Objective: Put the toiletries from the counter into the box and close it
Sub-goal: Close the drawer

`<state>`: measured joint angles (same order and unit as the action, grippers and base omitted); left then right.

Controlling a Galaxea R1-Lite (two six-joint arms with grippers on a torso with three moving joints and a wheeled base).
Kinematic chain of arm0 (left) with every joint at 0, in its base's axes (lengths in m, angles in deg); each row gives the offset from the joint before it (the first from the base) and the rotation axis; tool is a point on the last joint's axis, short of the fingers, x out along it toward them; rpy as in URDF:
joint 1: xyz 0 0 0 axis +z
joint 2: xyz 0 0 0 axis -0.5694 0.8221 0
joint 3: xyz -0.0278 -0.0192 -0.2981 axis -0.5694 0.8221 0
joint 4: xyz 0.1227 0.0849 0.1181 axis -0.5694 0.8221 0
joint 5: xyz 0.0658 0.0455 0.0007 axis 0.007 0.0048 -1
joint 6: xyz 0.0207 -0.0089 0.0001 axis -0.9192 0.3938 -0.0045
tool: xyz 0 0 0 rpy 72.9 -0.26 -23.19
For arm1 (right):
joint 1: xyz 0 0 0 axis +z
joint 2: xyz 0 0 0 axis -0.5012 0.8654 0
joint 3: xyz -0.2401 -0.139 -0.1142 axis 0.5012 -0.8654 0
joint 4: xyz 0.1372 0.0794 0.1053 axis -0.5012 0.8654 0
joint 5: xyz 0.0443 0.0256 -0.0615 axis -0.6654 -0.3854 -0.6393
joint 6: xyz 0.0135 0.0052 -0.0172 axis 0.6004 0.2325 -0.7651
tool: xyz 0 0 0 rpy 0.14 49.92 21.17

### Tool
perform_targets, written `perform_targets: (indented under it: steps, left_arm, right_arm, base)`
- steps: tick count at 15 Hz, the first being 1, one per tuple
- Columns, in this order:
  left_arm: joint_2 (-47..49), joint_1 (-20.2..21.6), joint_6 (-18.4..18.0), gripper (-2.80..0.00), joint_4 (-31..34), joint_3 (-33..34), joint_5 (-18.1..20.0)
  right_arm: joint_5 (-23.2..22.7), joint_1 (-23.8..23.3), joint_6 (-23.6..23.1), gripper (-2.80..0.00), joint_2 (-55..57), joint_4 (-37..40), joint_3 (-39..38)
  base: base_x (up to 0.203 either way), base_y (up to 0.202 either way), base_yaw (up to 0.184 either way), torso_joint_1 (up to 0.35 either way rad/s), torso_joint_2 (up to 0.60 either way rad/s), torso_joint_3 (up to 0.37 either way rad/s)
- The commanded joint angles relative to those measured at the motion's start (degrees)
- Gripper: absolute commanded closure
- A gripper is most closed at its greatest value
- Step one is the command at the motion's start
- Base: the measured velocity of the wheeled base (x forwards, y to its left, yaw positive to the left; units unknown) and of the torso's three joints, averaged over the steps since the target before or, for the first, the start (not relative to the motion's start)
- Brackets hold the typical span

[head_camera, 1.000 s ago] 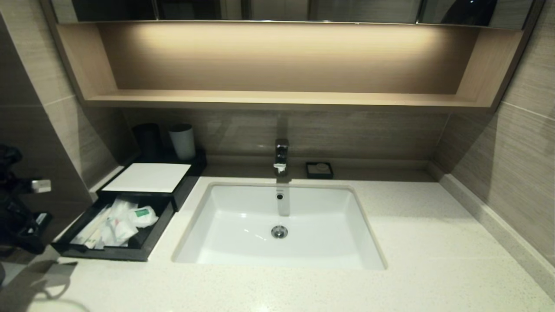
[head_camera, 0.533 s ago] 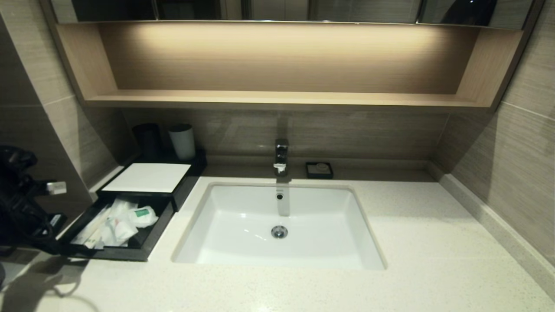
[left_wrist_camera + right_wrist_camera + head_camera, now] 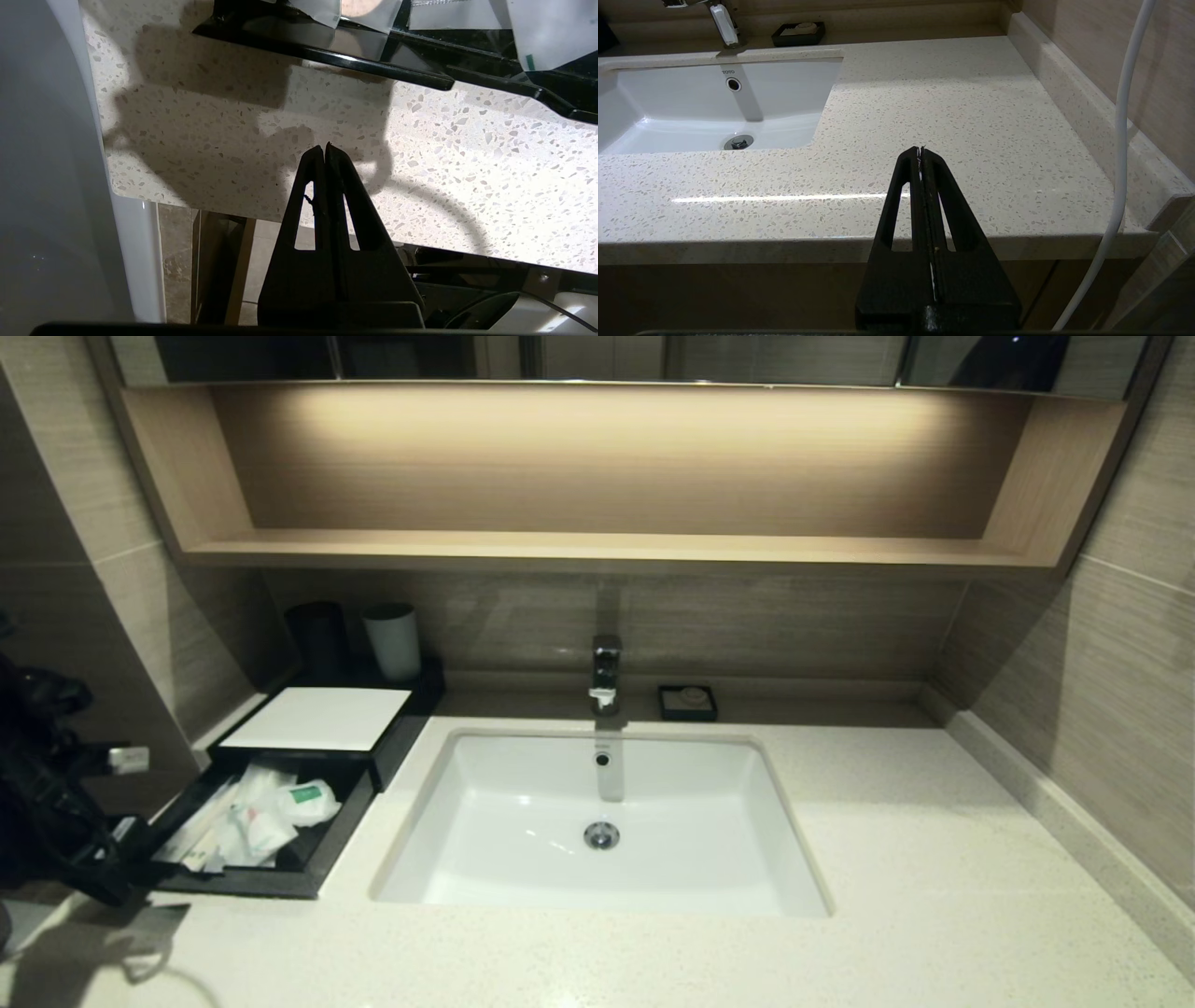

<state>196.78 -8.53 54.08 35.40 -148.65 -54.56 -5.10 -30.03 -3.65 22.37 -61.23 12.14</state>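
My left hand (image 3: pixel 324 148) hangs just above the near left corner of the bench (image 3: pixel 934 859), its two fingers pressed flat together with nothing between them. It sits at the front left corner of the box (image 3: pixel 317 719), whose drawer (image 3: pixel 322 859) is pulled out toward me; from the head view I cannot tell whether the arm touches that corner, and my wrist view shows the fingertips apart from the drawer's front rail. The box lies with its long axis running from the back wall out toward the front edge of the bench, angled a little to the left, and the drawer opens along that same line. Its flat white top panel (image 3: pixel 317 717) covers the rear half. The toiletries (image 3: pixel 252 817) are all inside the open drawer, heaped loosely: the long thin packets lie roughly along the drawer's length, pointing from the front edge back toward the panel, and a shorter packet with a green mark (image 3: pixel 308 798) rests on top near the right side, tilted across them. My right hand (image 3: pixel 920 149) is parked off the front edge of the bench on the right, fingers clenched together and holding nothing, pointing toward the back wall. The sink (image 3: pixel 766 761) sits between the box and the bare right stretch of bench.
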Motion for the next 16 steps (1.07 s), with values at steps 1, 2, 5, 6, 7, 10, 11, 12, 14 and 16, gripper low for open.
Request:
perform_targets:
  steps: [1, 2, 5, 6, 7, 10, 11, 12, 14, 16]
  left_arm:
    - [2.1, 0.0, 0.0, 0.00, -0.1, 0.0, -0.1]
    - [2.8, 0.0, 0.1, 0.00, -1.5, 0.1, 0.0]
    - [5.4, -0.1, 0.3, 0.00, -7.9, 0.3, 0.4]
    - [6.0, -0.6, 0.7, 0.00, -10.5, 0.2, 0.4]
    - [6.1, -1.0, 1.3, 0.00, -11.2, -0.6, 0.3]
    - [6.1, -2.9, 2.6, 0.00, -11.4, -3.0, 0.3]
    - [6.2, -3.7, 3.4, 0.00, -11.5, -3.7, 0.6]
    - [6.3, -4.0, 3.8, 0.00, -12.1, -4.1, 0.8]
    - [6.1, -4.8, 5.0, 0.00, -15.2, -4.4, 0.7]
    - [6.5, -5.0, 5.6, 0.00, -19.7, -4.4, 0.7]
  right_arm:
    - [0.0, 0.0, 0.0, 0.00, 0.1, 0.0, 0.0]
    - [0.0, 0.0, 0.0, 0.00, 0.0, 0.0, 0.0]
    - [0.0, 0.0, 0.0, 0.00, 0.0, 0.0, 0.0]
    - [0.0, 0.0, 0.0, 0.00, 0.0, 0.0, 0.0]
    - [0.0, 0.0, 0.0, 0.00, 0.0, 0.0, 0.0]
    - [0.0, 0.0, 0.0, 0.00, 0.0, 0.0, 0.0]
    - [0.0, 0.0, 0.0, 0.00, 0.1, 0.0, 0.0]
    - [0.0, 0.0, 0.0, 0.00, 0.0, 0.0, 0.0]
    - [0.0, 0.0, 0.0, 0.00, 0.0, 0.0, 0.0]
    - [0.0, 0.0, 0.0, 0.00, 0.1, 0.0, 0.0]
  base:
    - [0.000, 0.000, 0.000, 0.000, 0.00, 0.000]
    - [0.000, 0.000, 0.000, 0.000, 0.00, 0.000]
    - [0.000, 0.000, 0.000, 0.000, 0.00, 0.000]
    - [0.000, 0.000, 0.000, 0.000, 0.00, 0.000]
    - [0.000, 0.000, 0.000, 0.000, 0.00, 0.000]
    - [0.000, 0.000, 0.000, 0.000, 0.00, 0.000]
    - [0.000, 0.000, 0.000, 0.000, 0.00, 0.000]
    - [0.000, 0.000, 0.000, 0.000, 0.00, 0.000]
    - [0.000, 0.000, 0.000, 0.000, 0.00, 0.000]
    - [0.000, 0.000, 0.000, 0.000, 0.00, 0.000]
